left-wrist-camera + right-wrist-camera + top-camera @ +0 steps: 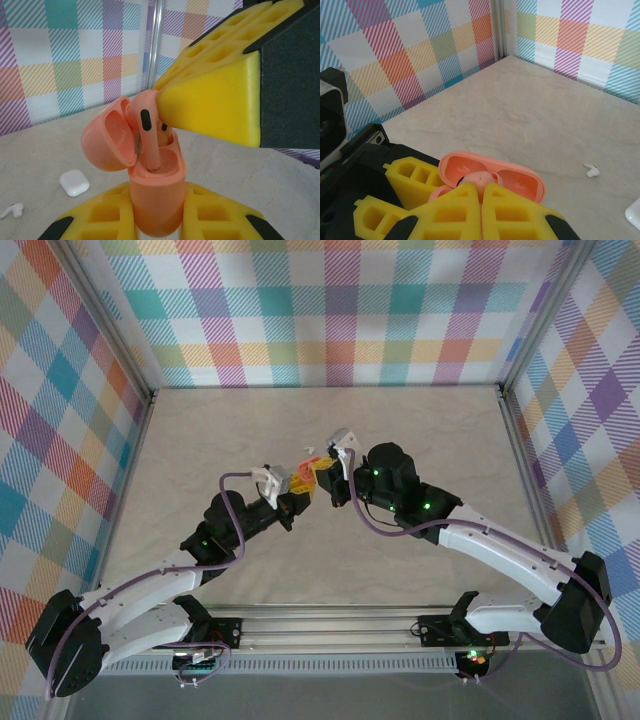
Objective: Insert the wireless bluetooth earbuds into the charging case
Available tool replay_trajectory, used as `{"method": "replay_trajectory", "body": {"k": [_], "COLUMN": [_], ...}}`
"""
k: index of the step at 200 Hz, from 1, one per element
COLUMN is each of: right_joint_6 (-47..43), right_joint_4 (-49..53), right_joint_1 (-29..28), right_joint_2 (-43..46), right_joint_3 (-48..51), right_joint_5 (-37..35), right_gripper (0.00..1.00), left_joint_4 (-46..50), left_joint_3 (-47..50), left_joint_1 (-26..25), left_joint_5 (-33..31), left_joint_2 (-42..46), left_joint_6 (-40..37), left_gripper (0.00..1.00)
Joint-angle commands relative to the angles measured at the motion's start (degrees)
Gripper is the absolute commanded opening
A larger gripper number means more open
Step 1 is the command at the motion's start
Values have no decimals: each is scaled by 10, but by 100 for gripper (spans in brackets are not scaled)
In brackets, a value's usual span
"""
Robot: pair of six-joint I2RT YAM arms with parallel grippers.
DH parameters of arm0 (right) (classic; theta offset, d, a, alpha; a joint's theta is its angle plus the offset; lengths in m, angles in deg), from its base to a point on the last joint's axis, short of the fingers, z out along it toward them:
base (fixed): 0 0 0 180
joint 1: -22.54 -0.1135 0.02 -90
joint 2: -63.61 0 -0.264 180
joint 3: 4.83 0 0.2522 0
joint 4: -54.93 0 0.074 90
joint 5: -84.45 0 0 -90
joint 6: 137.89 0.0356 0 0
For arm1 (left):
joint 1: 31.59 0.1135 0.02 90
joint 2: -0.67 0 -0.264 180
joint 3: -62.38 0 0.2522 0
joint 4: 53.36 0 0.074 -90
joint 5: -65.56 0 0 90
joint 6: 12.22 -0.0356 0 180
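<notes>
A coral-pink charging case (157,205) stands upright with my left gripper (157,212) shut on its lower body, and its lid (107,142) is swung open to the left. My right gripper (481,192) is shut on the head of a coral-pink earbud (147,135). It holds the bud upright over the case, stem end down at a socket mouth. Behind it, a second coral bud (165,127) sits partly hidden in the case. In the right wrist view the bud's head (481,178) peeks above the fingertips in front of the open lid (520,182). Both grippers meet mid-table (310,477).
A white case (75,182) and a loose white earbud (12,210) lie on the beige tabletop beyond the coral case. The white earbud (591,170) and a corner of the white case (634,215) also lie to the right. Plaid walls (320,310) enclose the table.
</notes>
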Motion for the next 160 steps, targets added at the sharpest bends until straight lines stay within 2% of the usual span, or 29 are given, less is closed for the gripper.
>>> {"method": "replay_trajectory", "body": {"k": [1, 160], "right_joint_6": [24, 73], "right_joint_4": [-4, 7], "right_joint_1": [0, -3], "right_joint_2": [-3, -5], "right_joint_3": [-18, -22], "right_joint_5": [15, 30], "right_gripper": [8, 8], "left_joint_4": [-19, -15], "left_joint_3": [-1, -4], "left_joint_1": [-6, -7], "left_joint_5": [10, 10], "left_joint_2": [1, 3], "left_joint_6": [3, 2], "left_gripper": [0, 0]}}
